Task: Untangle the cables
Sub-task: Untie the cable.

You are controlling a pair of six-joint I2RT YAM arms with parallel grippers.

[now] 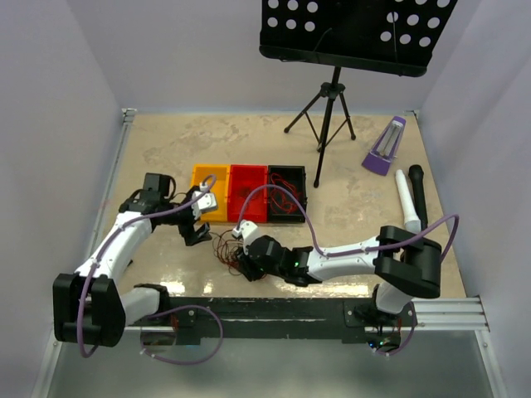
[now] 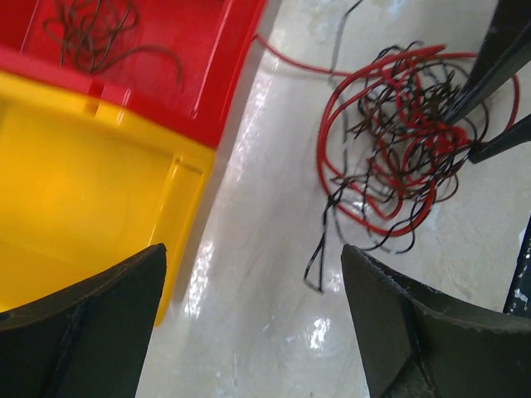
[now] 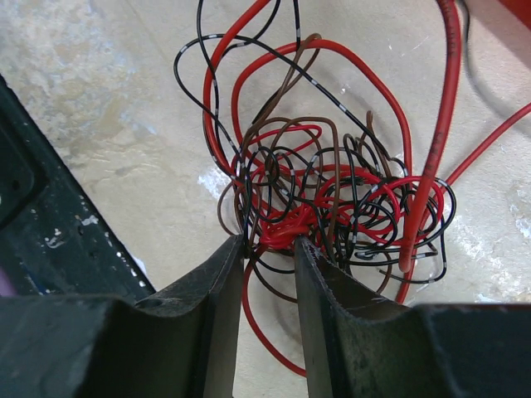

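Grasping step: the cables (image 3: pixel 286 228) lie knotted on the table (image 1: pixel 166 149) beside the bins (image 1: pixel 248 169), the right gripper (image 3: pixel 270 245) narrow around red strands, hold uncertain, the left gripper (image 2: pixel 253 257) wide and empty; next likely calls for a firm pinch, slow pull.

Bright red loops run all through the cables (image 3: pixel 332 207), with black strands woven in, some ticked with small white bands, plus a few dull brown ones. The counter (image 1: pixel 357 157) shows mottled beige with pale glossy patches. The right fingers (image 3: pixel 207 332) are matte black, scuffed grey, and the left fingers (image 2: pixel 83 332) the same black. Now the bins: a yellow bin (image 2: pixel 75 207), a red bin (image 2: pixel 207 66), a black bin (image 1: pixel 286 170). Lilac hoses (image 1: pixel 166 214) trail over white arms (image 1: pixel 344 253). There's a purple metronome (image 1: pixel 384 149) and a black music stand (image 1: pixel 348 25) dotted with white holes.
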